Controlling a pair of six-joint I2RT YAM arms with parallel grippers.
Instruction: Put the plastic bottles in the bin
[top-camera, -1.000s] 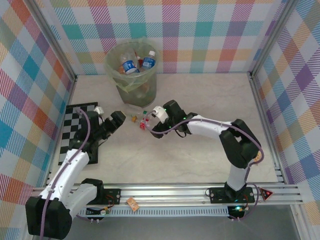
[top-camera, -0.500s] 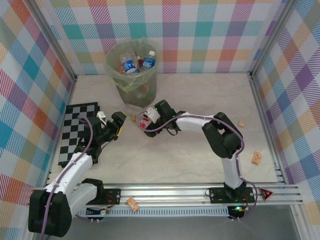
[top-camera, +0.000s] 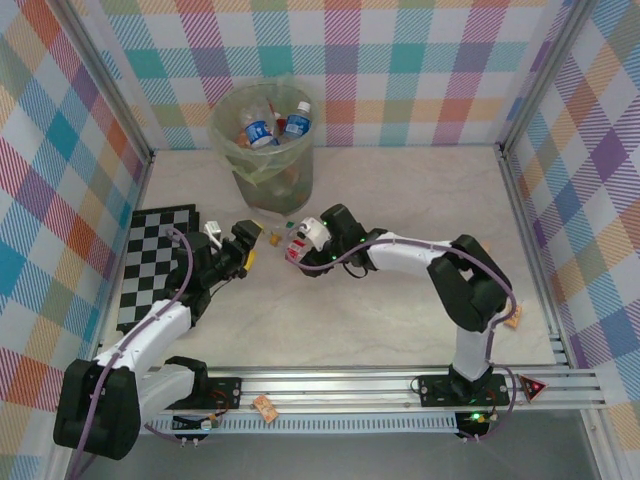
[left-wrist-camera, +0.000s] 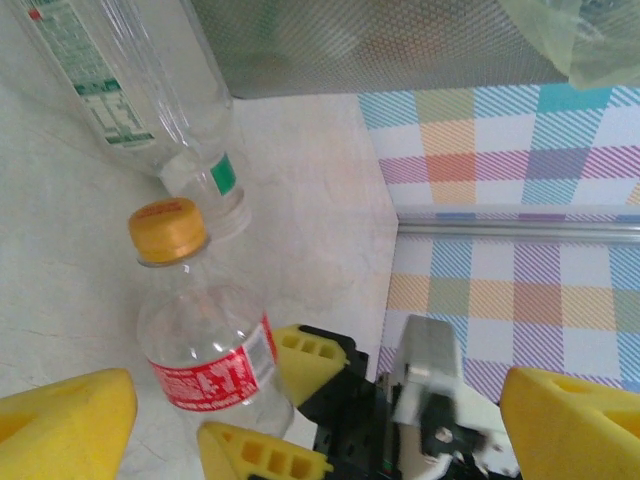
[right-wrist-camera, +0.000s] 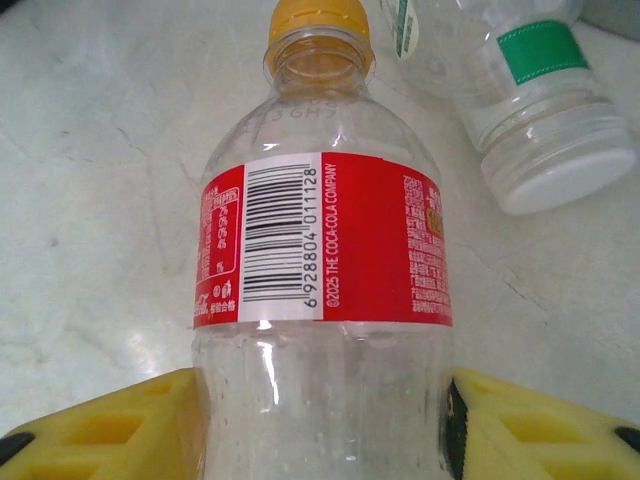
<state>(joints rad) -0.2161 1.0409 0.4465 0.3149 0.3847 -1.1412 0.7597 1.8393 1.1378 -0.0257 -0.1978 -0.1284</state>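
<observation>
Crosswise: bottle (right-wrist-camera: 320, 300), yellow cap (right-wrist-camera: 318, 20) leftward.

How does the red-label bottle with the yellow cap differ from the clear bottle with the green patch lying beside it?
The red-label bottle has a yellow cap; the green-patch bottle has a white one. The red-label bottle is held between the right tool's fingers; the green-patch bottle lies free on the table. Both are clear plastic and look empty.
</observation>
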